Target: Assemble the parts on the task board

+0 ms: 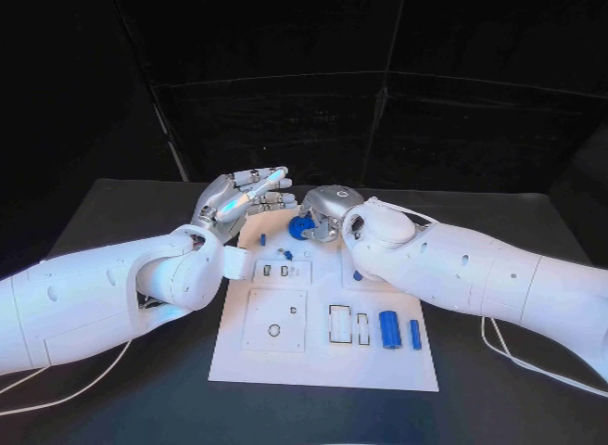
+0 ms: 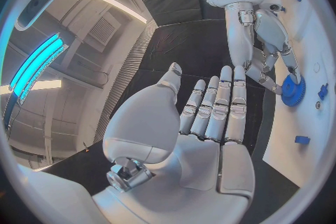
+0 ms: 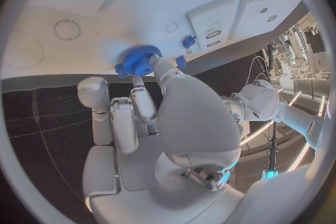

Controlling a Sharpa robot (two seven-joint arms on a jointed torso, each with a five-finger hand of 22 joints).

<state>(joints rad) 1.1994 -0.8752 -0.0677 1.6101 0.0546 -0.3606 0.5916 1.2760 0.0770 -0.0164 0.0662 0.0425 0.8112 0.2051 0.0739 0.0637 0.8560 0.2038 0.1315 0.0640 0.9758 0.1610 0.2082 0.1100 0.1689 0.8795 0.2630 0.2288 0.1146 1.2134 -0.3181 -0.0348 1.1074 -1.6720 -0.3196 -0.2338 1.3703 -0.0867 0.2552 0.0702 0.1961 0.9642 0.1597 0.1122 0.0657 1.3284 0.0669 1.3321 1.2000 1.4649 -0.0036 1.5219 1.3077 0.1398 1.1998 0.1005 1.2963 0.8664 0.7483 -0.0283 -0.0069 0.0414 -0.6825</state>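
The white task board [image 1: 318, 363] lies in the middle of the table. A blue gear [image 1: 301, 229] sits at its far edge, and my right hand [image 1: 327, 206] pinches it between thumb and fingertips. The right wrist view shows the gear [image 3: 140, 61] at the fingertips of that hand [image 3: 150, 117], on the board [image 3: 84, 0]. My left hand [image 1: 246, 197] is raised beside the board's far left corner, fingers straight, holding nothing. In the left wrist view its straight fingers point toward the right hand [image 2: 269, 47].
Two blue cylinders [image 1: 389, 329] [image 1: 415, 334] lie at the board's right side beside rectangular slots [image 1: 340, 324]. Small blue pieces [image 1: 288, 254] [image 1: 356, 274] lie near the far end. A raised plate with an oval hole [image 1: 275, 320] sits left of centre. Both forearms cross the board's far corners.
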